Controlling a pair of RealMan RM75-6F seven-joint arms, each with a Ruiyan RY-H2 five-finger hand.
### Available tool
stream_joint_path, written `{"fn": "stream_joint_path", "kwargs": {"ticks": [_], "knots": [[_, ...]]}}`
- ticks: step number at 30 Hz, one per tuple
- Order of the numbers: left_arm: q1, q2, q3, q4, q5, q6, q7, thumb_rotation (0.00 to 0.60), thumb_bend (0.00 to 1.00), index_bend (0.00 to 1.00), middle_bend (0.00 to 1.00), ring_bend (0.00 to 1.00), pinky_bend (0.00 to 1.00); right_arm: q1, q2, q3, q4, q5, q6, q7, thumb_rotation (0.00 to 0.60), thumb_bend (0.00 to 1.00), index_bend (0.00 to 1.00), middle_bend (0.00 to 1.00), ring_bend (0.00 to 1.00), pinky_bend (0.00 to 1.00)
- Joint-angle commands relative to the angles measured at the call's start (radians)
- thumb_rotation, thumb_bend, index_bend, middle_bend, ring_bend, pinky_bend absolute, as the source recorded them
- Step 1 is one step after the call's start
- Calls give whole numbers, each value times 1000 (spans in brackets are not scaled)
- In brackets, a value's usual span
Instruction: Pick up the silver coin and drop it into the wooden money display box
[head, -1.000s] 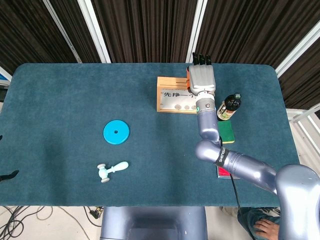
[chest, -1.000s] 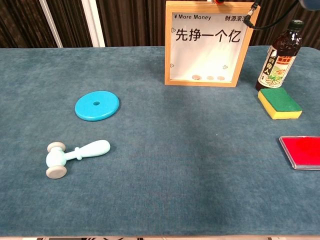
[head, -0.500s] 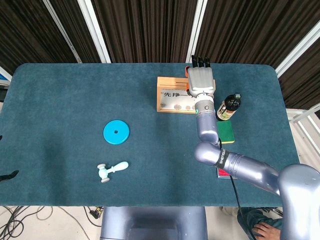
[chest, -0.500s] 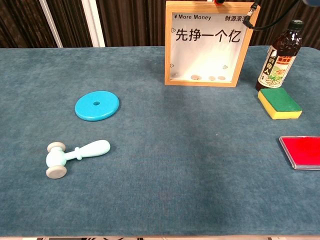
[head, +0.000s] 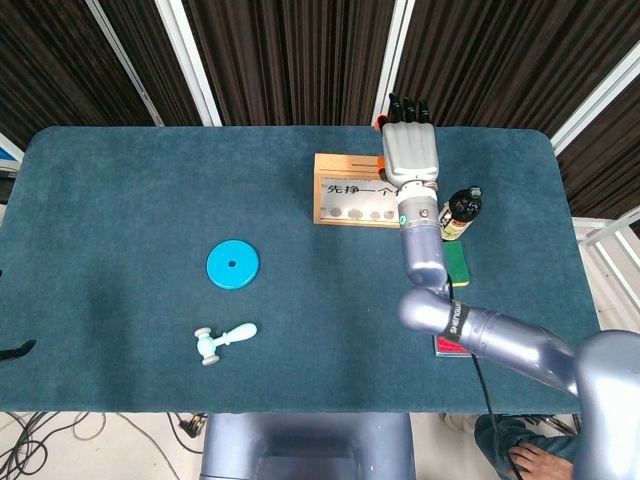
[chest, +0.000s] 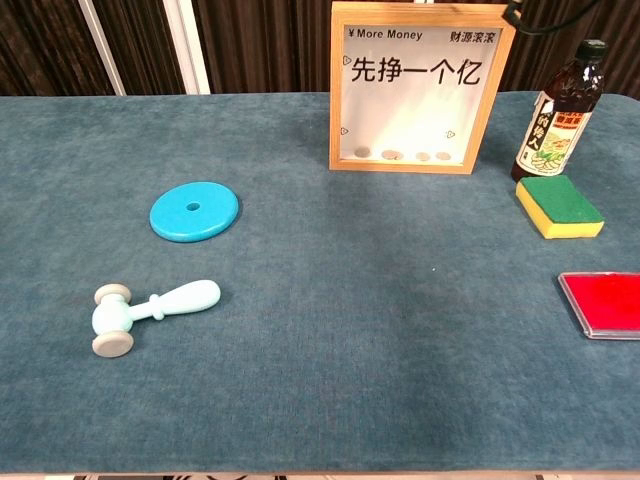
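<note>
The right hand hovers over the right end of the wooden money display box on the desk, a dark bottle just right.

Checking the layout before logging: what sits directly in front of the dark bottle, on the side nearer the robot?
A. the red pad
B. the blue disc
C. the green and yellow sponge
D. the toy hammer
C: in the chest view the sponge lies just in front of the bottle, with nothing between them.

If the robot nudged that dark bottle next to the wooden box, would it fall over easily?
Probably. The dark bottle stands upright, tall and narrow, so a push near its cap would likely tip it. On its side, its round body could roll. The sponge in front might stop it.
</note>
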Motion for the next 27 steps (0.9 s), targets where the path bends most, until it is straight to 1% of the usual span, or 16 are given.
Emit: {"fn": "stream_joint_path", "kwargs": {"ticks": [1,3,5,6,8,11,15,16,19,22,23,25,27], "knots": [[-1,0,2,-2,3,-2,1,600,32,31,0,0,58,-118,124,-19,-218,-78,49,88,600,461,293,34,0,0],[-1,1,2,-4,6,-1,-1,600,32,31,0,0,59,-166,163,-40,-294,-128,76,120,600,442,275,34,0,0],[1,3,2,-5,7,2,-4,600,32,31,0,0,58,-216,199,-70,-361,-187,105,149,600,386,251,34,0,0],[2,4,1,-6,8,4,-6,600,32,31,0,0,58,-253,227,-96,-406,-238,123,169,600,345,246,34,0,0],[3,5,0,-7,9,8,-8,600,32,31,0,0,58,-302,263,-135,-458,-302,148,189,600,309,245,34,0,0],[5,5,-1,-8,13,15,-10,600,32,31,0,0,58,-382,310,-200,-521,-424,200,226,600,305,245,34,0,0],[4,4,5,-12,21,12,-5,600,32,31,0,0,58,-477,332,-275,-567,-573,305,263,600,304,230,34,0,0],[3,4,7,-13,24,12,-3,600,32,31,0,0,58,-512,338,-301,-580,-620,337,282,600,305,223,34,0,0],[3,3,8,-16,32,15,-1,600,32,31,0,0,58,-584,360,-358,-611,-691,392,305,600,304,217,34,0,0],[4,1,10,-17,40,21,1,600,32,31,0,0,58,-662,390,-431,-640,-761,441,317,600,304,213,34,0,0],[4,-1,11,-16,43,22,3,600,32,31,0,0,58,-705,396,-468,-658,-808,479,319,600,304,213,34,0,0],[2,-4,14,-14,47,20,10,600,39,31,0,0,58,-774,392,-521,-661,-879,541,334,600,304,213,34,0,0],[-1,-8,18,-12,54,16,16,600,56,33,0,0,58,-840,375,-567,-635,-947,591,355,600,304,214,34,0,0]]}}
